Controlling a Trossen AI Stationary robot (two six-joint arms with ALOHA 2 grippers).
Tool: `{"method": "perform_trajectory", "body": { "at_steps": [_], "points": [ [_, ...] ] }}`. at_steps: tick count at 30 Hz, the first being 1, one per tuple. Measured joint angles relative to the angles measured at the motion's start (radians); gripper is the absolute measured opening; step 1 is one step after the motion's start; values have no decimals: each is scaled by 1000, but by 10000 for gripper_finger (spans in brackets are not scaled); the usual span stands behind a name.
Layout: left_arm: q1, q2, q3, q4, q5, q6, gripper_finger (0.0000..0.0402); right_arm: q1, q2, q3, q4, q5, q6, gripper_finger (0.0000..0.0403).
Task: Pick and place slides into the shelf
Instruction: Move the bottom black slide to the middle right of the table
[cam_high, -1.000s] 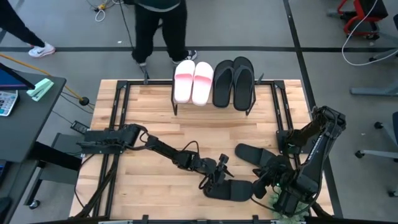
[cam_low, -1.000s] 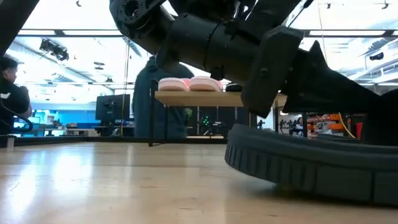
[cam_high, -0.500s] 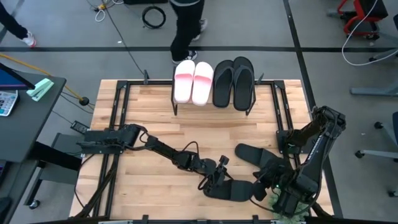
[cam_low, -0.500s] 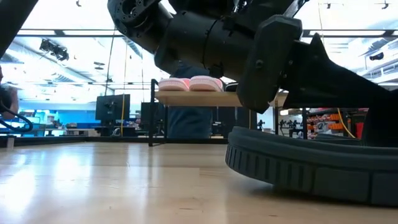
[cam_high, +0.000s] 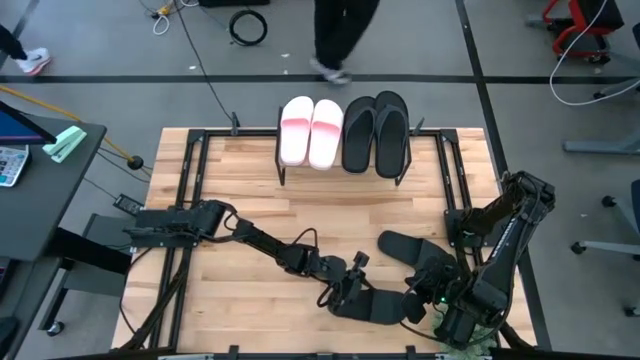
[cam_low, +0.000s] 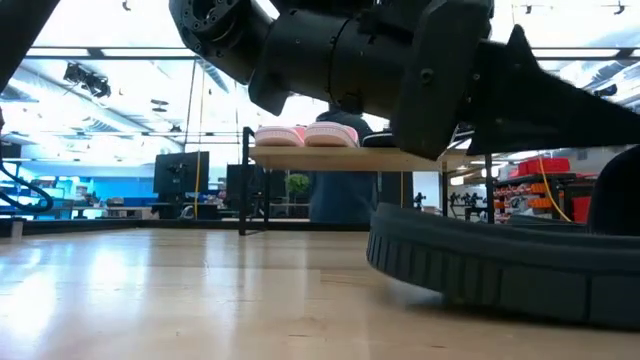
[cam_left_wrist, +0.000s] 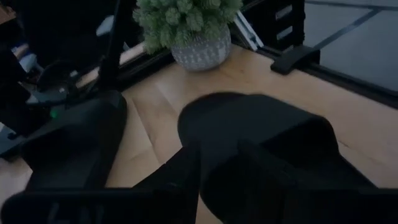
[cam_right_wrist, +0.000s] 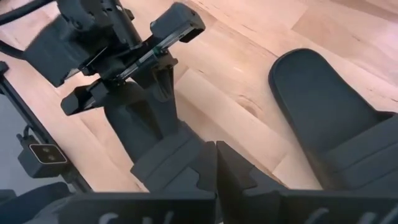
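Observation:
A black slide (cam_high: 378, 305) lies near the table's near edge, with my left gripper (cam_high: 352, 284) on it from the left. In the low view its sole (cam_low: 500, 270) sits low over the wood, the nearer end slightly raised. My right gripper (cam_right_wrist: 216, 163) is shut and hovers just right of this slide's end. A second black slide (cam_high: 408, 248) lies flat on the table behind it. The shelf (cam_low: 330, 158) stands at the far edge with two pink-and-white slides (cam_high: 310, 130) and two black ones (cam_high: 376, 130) on its top board. My left gripper is partly closed on the black slide's upper band (cam_right_wrist: 142, 118), pinched between its two fingers, which slant down from the table's left. The fingers hide the exact spot in the left wrist view. The slide stays low, its sole (cam_low: 560, 290) on or just above the table.
A small potted plant (cam_left_wrist: 199, 31) stands at the near right corner, close to the right arm's base. A black metal frame (cam_high: 190, 200) runs along the table's left and right sides. Bare wood lies between the shelf and the arms. A person (cam_high: 340, 30) walks behind the table.
My left gripper has barely moved the black slide. My right gripper has barely moved. The person behind the table has walked to the right.

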Motion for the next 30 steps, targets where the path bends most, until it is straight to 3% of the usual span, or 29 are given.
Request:
{"method": "perform_trajectory", "body": {
  "at_steps": [4, 13, 19, 30],
  "points": [
    [0, -3, 2, -99, 0, 0, 112, 0, 0, 0, 13, -7, 0, 2],
    [-6, -71, -1, -185, -4, -98, 105, -10, 59, 0, 205, -138, 32, 2],
    [-5, -254, 1, -474, -4, -108, 89, -43, 161, 0, 212, -198, 54, 11],
    [7, -581, 0, -1013, -56, -100, 69, -38, 179, 0, 394, -198, 78, 91]
  ]
}}
